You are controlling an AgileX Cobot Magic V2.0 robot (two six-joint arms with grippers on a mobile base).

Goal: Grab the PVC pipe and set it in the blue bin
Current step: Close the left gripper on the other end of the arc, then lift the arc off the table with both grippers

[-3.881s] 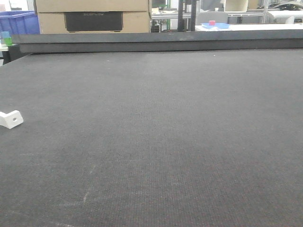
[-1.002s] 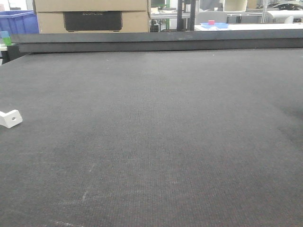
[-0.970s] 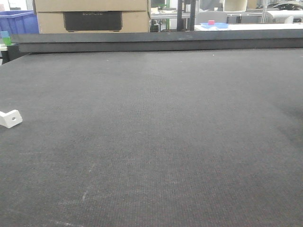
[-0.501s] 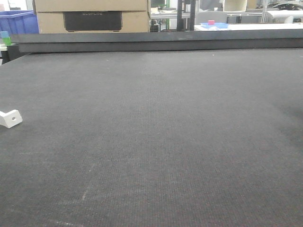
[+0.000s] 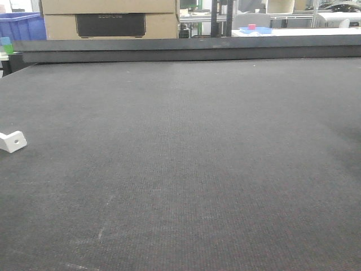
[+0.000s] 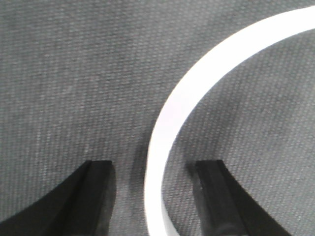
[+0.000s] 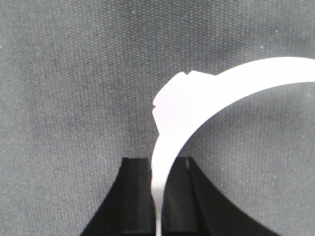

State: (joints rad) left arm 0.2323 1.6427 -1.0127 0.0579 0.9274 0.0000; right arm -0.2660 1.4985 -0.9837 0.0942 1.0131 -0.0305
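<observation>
the pvc pipe (image 5: 11, 141), a small chunky white plastic piece with a round hole in its side, is lying at the left edge of the dark grey woven tabletop (image 5: 186, 158), and the front view's border is cutting off its left end. neither arm is showing in that view.

the left gripper (image 6: 153, 164) is hanging close over the weave with its black fingers (image 6: 98, 196) standing apart. a white curved band (image 6: 170, 108) is running between them, blurred and cut off at the top right and the bottom, so what it is cannot be told.

the right gripper (image 7: 158, 160) is holding its black fingers (image 7: 135, 196) drawn close, pinching a white notched band (image 7: 172, 108) that is arching away out of the right border.

beyond the tabletop's far edge the blue plastic bin (image 5: 22, 25) is standing at the far left corner, partly cut off, beside a brown cardboard box (image 5: 110, 7). further right, a shallow blue tray (image 5: 256, 30) is carrying a small red block (image 5: 251, 26).
</observation>
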